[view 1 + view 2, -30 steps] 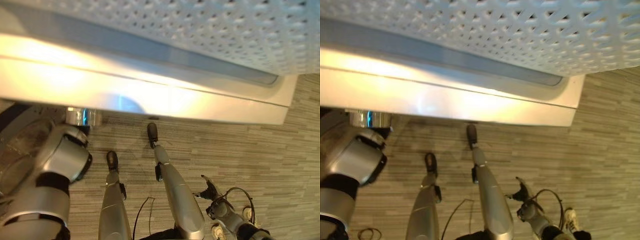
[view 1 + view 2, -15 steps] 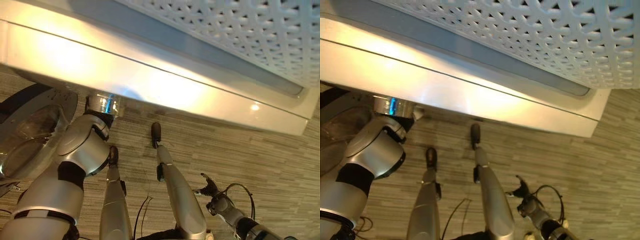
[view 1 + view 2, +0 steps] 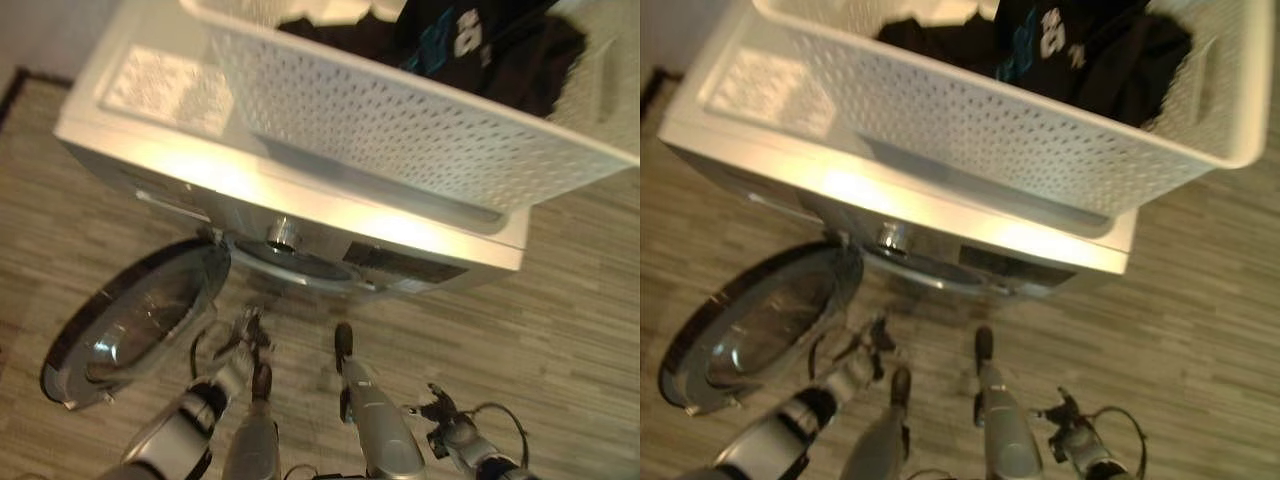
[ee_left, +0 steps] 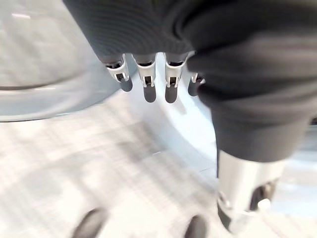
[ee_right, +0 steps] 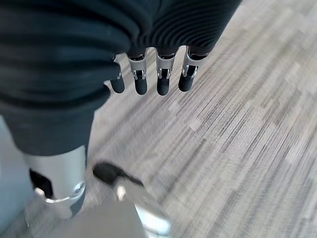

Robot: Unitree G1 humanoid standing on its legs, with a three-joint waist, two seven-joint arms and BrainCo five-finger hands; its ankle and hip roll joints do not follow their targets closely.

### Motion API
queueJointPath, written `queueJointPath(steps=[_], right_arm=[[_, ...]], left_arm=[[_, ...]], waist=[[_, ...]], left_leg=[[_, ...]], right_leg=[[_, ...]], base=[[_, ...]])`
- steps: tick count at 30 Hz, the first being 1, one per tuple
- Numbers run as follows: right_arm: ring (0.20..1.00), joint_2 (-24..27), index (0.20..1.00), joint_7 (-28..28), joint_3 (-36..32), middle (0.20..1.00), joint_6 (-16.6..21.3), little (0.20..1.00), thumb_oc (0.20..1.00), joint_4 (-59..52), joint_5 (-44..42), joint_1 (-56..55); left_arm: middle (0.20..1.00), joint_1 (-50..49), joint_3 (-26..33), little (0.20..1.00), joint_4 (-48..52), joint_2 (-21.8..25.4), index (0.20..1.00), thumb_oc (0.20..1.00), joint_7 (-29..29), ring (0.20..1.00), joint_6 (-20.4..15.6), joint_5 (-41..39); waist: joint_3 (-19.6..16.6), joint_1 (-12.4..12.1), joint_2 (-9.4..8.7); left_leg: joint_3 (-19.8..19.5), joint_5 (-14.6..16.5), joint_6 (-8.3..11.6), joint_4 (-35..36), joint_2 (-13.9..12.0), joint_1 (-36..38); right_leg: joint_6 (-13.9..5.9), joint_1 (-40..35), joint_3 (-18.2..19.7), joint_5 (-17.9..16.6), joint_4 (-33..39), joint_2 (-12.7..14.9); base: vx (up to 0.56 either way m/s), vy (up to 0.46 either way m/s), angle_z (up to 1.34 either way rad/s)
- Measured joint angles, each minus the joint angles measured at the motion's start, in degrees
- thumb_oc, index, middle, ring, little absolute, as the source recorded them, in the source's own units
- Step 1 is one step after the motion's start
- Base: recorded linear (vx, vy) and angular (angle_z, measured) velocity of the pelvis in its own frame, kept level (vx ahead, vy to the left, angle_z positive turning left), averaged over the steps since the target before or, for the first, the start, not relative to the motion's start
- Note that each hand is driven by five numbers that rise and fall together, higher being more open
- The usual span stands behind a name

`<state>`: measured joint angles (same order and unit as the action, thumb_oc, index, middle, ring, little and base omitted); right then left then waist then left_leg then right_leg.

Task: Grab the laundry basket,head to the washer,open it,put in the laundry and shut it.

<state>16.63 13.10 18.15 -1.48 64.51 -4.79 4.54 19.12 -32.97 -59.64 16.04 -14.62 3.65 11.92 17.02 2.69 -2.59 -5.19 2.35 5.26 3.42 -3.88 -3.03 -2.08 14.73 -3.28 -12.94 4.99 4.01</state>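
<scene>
Head views: white perforated laundry basket (image 3: 400, 130) sits on top of the washer (image 3: 160, 130), holding dark laundry (image 3: 470, 45). Washer door (image 3: 135, 320), round with a glass centre, hangs swung open at the robot's left, over grey wood-pattern floor (image 3: 560, 300). Left hand (image 3: 243, 345) hangs low in front of the washer, just beside the open door's edge, touching neither. Right hand (image 3: 440, 412) hangs low at the robot's right, well apart from the washer, over bare floor.

Left wrist view: left hand's fingers (image 4: 148, 82) straight and relaxed, holding nothing; the pale curved rim of the door lies past them.

Right wrist view: right hand's fingers (image 5: 163, 79) straight and loose, empty, with floor planks beyond.
</scene>
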Motion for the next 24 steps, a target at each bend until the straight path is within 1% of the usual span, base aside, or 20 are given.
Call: queueJointPath(steps=[1,2,4,5,6,7,8,9,10,11,13,14,16,17,18,19,20,22,23,24], right_arm=[[1.000,-0.2,1.000,-0.1,-3.0,1.000,-0.1,1.000,1.000,0.5,0.0,-0.7],[1.000,0.5,1.000,-0.2,-5.3,1.000,-0.2,1.000,1.000,1.0,-0.1,-1.5],[1.000,1.4,1.000,-0.1,-8.4,1.000,-0.2,1.000,1.000,1.1,-0.5,-2.2],[1.000,2.9,1.000,0.0,-14.3,1.000,0.5,1.000,1.000,2.6,-1.8,-3.3],[1.000,3.7,1.000,0.4,-15.5,1.000,0.5,1.000,1.000,3.8,-2.5,-3.4],[1.000,5.6,1.000,0.3,-16.6,1.000,0.2,1.000,1.000,5.2,-3.5,-3.4],[1.000,6.8,1.000,0.4,-17.2,1.000,0.1,1.000,1.000,5.0,-3.6,-3.2],[1.000,9.4,1.000,0.3,-18.0,1.000,-0.1,1.000,1.000,3.6,-3.5,-4.0],[1.000,10.9,1.000,0.6,-18.1,1.000,0.2,1.000,1.000,2.8,-3.4,-5.2],[1.000,14.2,1.000,0.5,-18.8,1.000,0.0,1.000,1.000,0.8,-3.3,-5.8],[1.000,16.0,1.000,0.4,-22.1,1.000,-1.5,1.000,1.000,-7.0,-2.7,-7.6],[1.000,19.8,1.000,1.0,-24.8,1.000,0.1,1.000,1.000,-16.5,-1.0,-8.7],[1.000,22.8,1.000,1.4,-29.0,1.000,-0.1,1.000,1.000,-24.3,0.2,-10.0],[1.000,25.6,1.000,2.4,-31.9,1.000,1.0,1.000,1.000,-29.3,1.5,-9.6],[1.000,26.7,1.000,2.9,-33.0,1.000,0.7,1.000,1.000,-31.6,1.8,-8.6],[1.000,27.3,1.000,3.3,-34.3,1.000,1.1,1.000,1.000,-33.6,2.2,-8.9],[1.000,27.9,1.000,3.6,-34.8,1.000,1.4,1.000,1.000,-35.1,2.4,-7.6],[1.000,28.6,1.000,4.1,-34.7,1.000,0.4,1.000,1.000,-42.6,2.4,-5.2],[1.000,29.2,1.000,4.4,-34.2,1.000,2.7,1.000,1.000,-48.3,3.0,-3.7],[1.000,30.0,1.000,4.5,-33.6,1.000,3.3,1.000,1.000,-49.8,3.5,-2.7]], left_arm=[[1.000,-1.4,2.1,1.000,-0.2,-0.4,1.000,1.000,0.1,1.000,0.0,0.0],[1.000,-4.2,3.8,1.000,-1.8,-0.5,1.000,1.000,0.4,1.000,-0.4,0.0],[1.000,-6.2,5.7,1.000,-3.3,-0.5,1.000,1.000,0.9,1.000,-0.9,-0.1],[1.000,-8.1,9.0,1.000,-7.0,-0.9,1.000,1.000,1.5,1.000,-1.9,-0.2],[1.000,-8.8,9.7,1.000,-8.6,-1.0,1.000,1.000,1.5,1.000,-1.8,-0.3],[1.000,-10.6,11.3,1.000,-10.4,-0.6,1.000,1.000,1.9,1.000,-2.4,-0.2],[1.000,-11.4,12.2,1.000,-11.3,-0.6,1.000,1.000,2.1,1.000,-2.3,-0.2],[1.000,-12.9,13.8,1.000,-12.5,-0.5,1.000,1.000,2.6,1.000,-2.3,0.0],[1.000,-13.1,13.9,1.000,-12.9,-0.5,1.000,1.000,2.7,1.000,-2.2,0.1],[1.000,-14.7,14.6,1.000,-13.6,-0.1,1.000,1.000,3.4,1.000,-2.3,0.3],[1.000,-16.3,18.2,1.000,-13.7,-0.2,1.000,1.000,4.5,1.000,-3.0,0.4],[1.000,-18.4,19.1,1.000,-15.2,-0.4,1.000,1.000,5.7,1.000,-2.8,0.4],[1.000,-19.8,20.1,1.000,-15.9,-0.7,1.000,1.000,6.8,1.000,-2.8,0.7],[1.000,-21.2,20.6,1.000,-16.1,-0.8,1.000,1.000,7.7,1.000,-2.8,2.0],[1.000,-21.9,20.7,1.000,-16.2,-0.9,1.000,1.000,8.4,1.000,-2.6,2.2],[1.000,-22.3,20.7,1.000,-16.7,-0.9,1.000,1.000,8.9,1.000,-2.6,2.2],[1.000,-22.8,20.6,1.000,-16.9,-1.0,1.000,1.000,9.2,1.000,-2.6,2.2],[1.000,-23.7,20.8,1.000,-16.9,-1.5,1.000,1.000,9.9,1.000,-2.1,2.2],[1.000,-23.7,20.4,1.000,-17.2,-2.3,1.000,1.000,10.4,1.000,-2.2,2.2],[1.000,-23.5,20.3,1.000,-17.2,-2.7,1.000,1.000,10.5,1.000,-2.2,2.2]], waist=[[-0.5,0.0,0.21],[-2.2,-0.1,0.54],[-3.5,0.5,0.76],[-6.0,0.9,1.07],[-7.1,1.0,1.06],[-8.5,1.1,1.04],[-8.9,1.2,1.08],[-10.1,1.4,1.30],[-10.7,1.5,1.42],[-12.1,1.2,1.02],[-12.2,1.4,0.99],[-13.3,1.7,1.12],[-13.7,1.6,1.50],[-14.1,1.3,1.64],[-14.5,1.5,1.53],[-15.1,1.3,1.85],[-15.3,1.2,1.56],[-15.6,1.0,1.50],[-15.9,1.2,1.85],[-16.3,1.2,1.96]], left_leg=[[0.5,0.0,-0.20,0.7,-0.1,1.4],[1.2,-0.1,-0.43,1.6,-0.1,3.1],[1.8,0.2,-0.82,1.8,0.0,4.2],[2.2,0.5,-1.33,1.8,0.3,5.3],[2.4,0.7,-1.63,1.9,0.4,5.5],[2.8,1.0,-2.02,1.9,0.4,6.6],[2.8,1.1,-2.22,1.9,0.5,7.1],[2.8,1.4,-2.26,2.1,0.5,7.6],[3.0,1.6,-2.39,2.1,0.5,7.9],[2.9,1.6,-2.42,2.1,0.5,8.0],[2.9,1.7,-2.43,2.1,0.5,8.9],[4.0,2.0,-2.38,2.2,0.4,9.4],[4.1,2.2,-2.48,2.2,0.4,10.2],[4.1,2.4,-2.55,2.2,0.4,11.0],[4.0,2.4,-2.59,2.2,0.4,11.1],[4.1,2.5,-2.61,2.2,0.5,11.1],[4.0,2.5,-2.61,2.2,0.5,11.1],[4.0,2.5,-2.59,2.2,0.5,11.1],[4.0,2.4,-2.60,2.2,0.5,11.1],[4.0,2.4,-2.58,2.2,0.5,11.1]], right_leg=[[-0.08,-0.9,0.3,0.2,0.0,-0.1],[-0.34,-1.8,1.2,0.4,0.0,-0.2],[-0.60,-2.8,1.6,0.6,0.1,-0.2],[-1.06,-3.5,1.9,0.9,0.0,0.1],[-1.16,-3.9,2.2,1.0,0.4,0.1],[-1.32,-4.5,2.6,1.2,0.3,0.0],[-1.38,-5.0,2.6,1.3,0.3,0.0],[-1.47,-5.5,2.8,1.6,0.4,0.0],[-1.53,-5.8,2.9,1.7,0.5,0.0],[-1.62,-6.0,2.8,1.9,0.5,0.0],[-1.63,-6.5,2.9,1.9,0.2,-0.1],[-1.65,-6.9,3.5,2.0,0.5,-0.3],[-1.73,-7.7,3.9,2.1,0.5,-0.3],[-1.80,-8.6,4.0,2.3,0.5,-0.3],[-1.82,-8.7,3.9,2.3,0.5,-0.3],[-1.82,-8.7,4.0,2.3,0.5,-0.3],[-1.83,-8.7,4.0,2.3,0.5,-0.2],[-1.83,-8.7,4.0,2.3,0.5,-0.2],[-1.82,-8.6,4.0,2.3,0.5,-0.2],[-1.82,-8.7,3.9,2.3,0.5,-0.2]], base=[[0.11,0.100,-0.22],[0.11,0.092,-0.26],[0.11,0.071,-0.19],[0.11,0.045,-0.13],[0.15,0.058,-0.17],[0.11,0.041,-0.14],[0.08,0.030,-0.12],[0.04,0.012,-0.08],[0.12,0.031,-0.02],[0.11,0.031,0.01],[0.09,0.019,-0.07],[0.12,0.018,-0.18],[0.07,0.013,-0.10],[0.05,0.012,0.02],[0.05,0.012,0.01],[0.00,0.000,0.03],[0.00,0.000,0.00],[0.02,0.001,-0.02],[0.00,0.000,0.00],[0.00,0.000,0.00]])
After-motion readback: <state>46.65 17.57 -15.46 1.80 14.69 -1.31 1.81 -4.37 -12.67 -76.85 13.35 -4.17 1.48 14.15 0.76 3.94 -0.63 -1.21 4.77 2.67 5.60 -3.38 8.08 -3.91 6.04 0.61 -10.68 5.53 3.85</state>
